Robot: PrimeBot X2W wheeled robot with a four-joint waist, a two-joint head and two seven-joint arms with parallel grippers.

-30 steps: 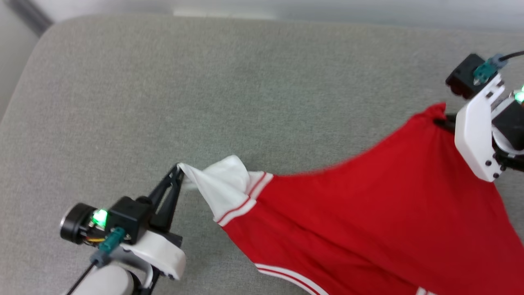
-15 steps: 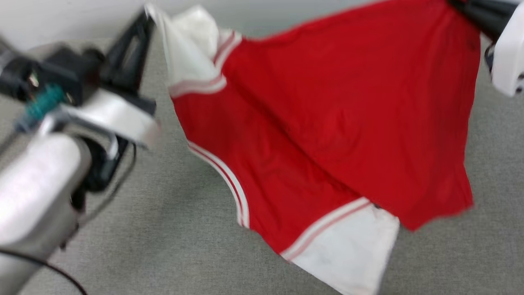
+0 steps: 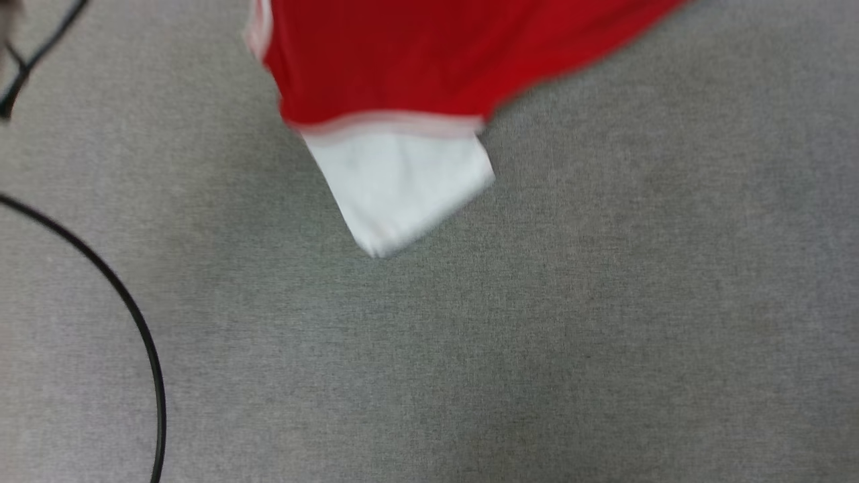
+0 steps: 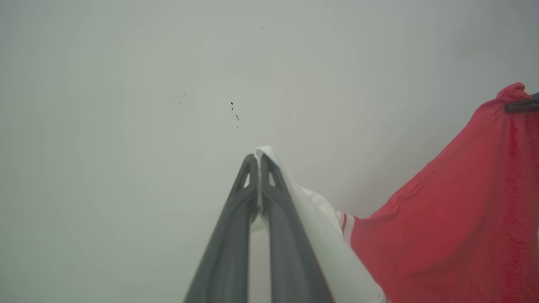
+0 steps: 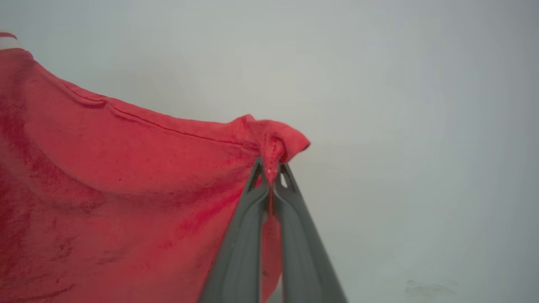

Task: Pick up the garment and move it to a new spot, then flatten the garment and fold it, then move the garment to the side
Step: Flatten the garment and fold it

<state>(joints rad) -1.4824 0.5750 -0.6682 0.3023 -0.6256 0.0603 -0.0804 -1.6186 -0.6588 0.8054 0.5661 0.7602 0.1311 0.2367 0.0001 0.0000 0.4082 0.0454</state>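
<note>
The garment (image 3: 429, 60), red with a white sleeve and striped trim, hangs in the air at the top of the head view, its free white sleeve (image 3: 399, 188) dangling lowest above the grey cushion. My left gripper (image 4: 259, 162) is shut on the other white sleeve (image 4: 320, 235). My right gripper (image 5: 271, 168) is shut on a bunched red corner of the garment (image 5: 126, 176). The cloth stretches between the two grippers. In the left wrist view, the right gripper's dark fingertips (image 4: 522, 105) pinch the far red corner.
A grey fabric cushion (image 3: 537, 335) spreads under the garment. A black cable (image 3: 134, 322) curves across the left of the head view. A pale wall (image 4: 168, 84) lies behind the grippers in both wrist views.
Both grippers have lifted the garment up off the cushion, still holding it. The head camera has tilted, so the arms have left its picture and the hanging sleeve shows.
</note>
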